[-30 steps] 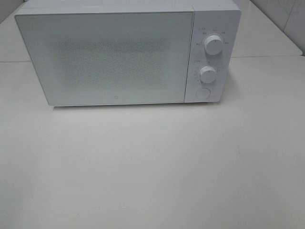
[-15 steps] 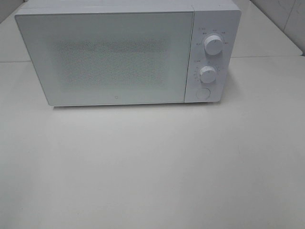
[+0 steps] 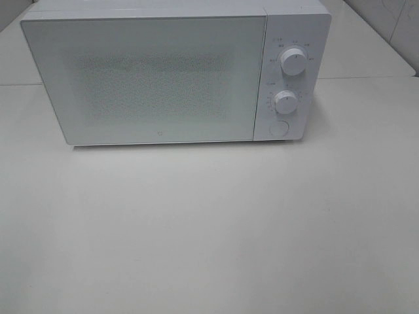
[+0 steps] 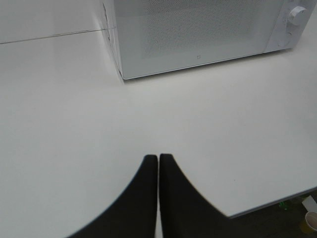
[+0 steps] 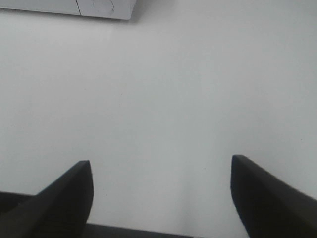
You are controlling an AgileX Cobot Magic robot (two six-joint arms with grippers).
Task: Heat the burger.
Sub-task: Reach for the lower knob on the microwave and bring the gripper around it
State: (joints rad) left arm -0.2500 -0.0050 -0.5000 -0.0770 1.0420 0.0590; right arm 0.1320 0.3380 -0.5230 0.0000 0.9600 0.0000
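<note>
Nearest in the left wrist view, the left gripper [image 4: 158, 158] hangs well above the table [image 3: 209, 229] with its two black fingers [image 4: 136, 198] pressed together, only a hairline slit between them and nothing in it. The fingers are matte, smooth and curve out to wide bases. In the right wrist view, the right gripper [image 5: 161, 161] has its two dark, wedge-shaped fingers [image 5: 69, 193] spread wide apart, with bare tabletop between them and nothing held. Neither arm shows in the exterior high view.

The table is a plain off-white surface, smooth and slightly glossy. The left wrist view catches its near edge, with a dark floor and a blurred, cup-like thing [image 4: 311, 221] below it.

Beyond the open tabletop stands a white, box-shaped microwave [image 3: 294, 26], set square and facing the arms. Its door [image 3: 150, 78] is closed. The door is a broad, flat, pale panel with a fine dotted mesh in its middle, and the mesh does not let the inside be seen. To the right of the door is a narrow control strip with an upper knob [image 3: 292, 62], a lower knob [image 3: 285, 101] and a round button [image 3: 279, 128] below them, all white, with small markings around the knobs too fine to read. The right gripper points towards the lower corner on that side.

The burger shows in no view. Whether it sits behind the closed door cannot be told.

Farther back, a thin seam [image 3: 366, 78] crosses the surface beside the microwave, and pale wall tiles [image 3: 393, 19] rise at the far right.
</note>
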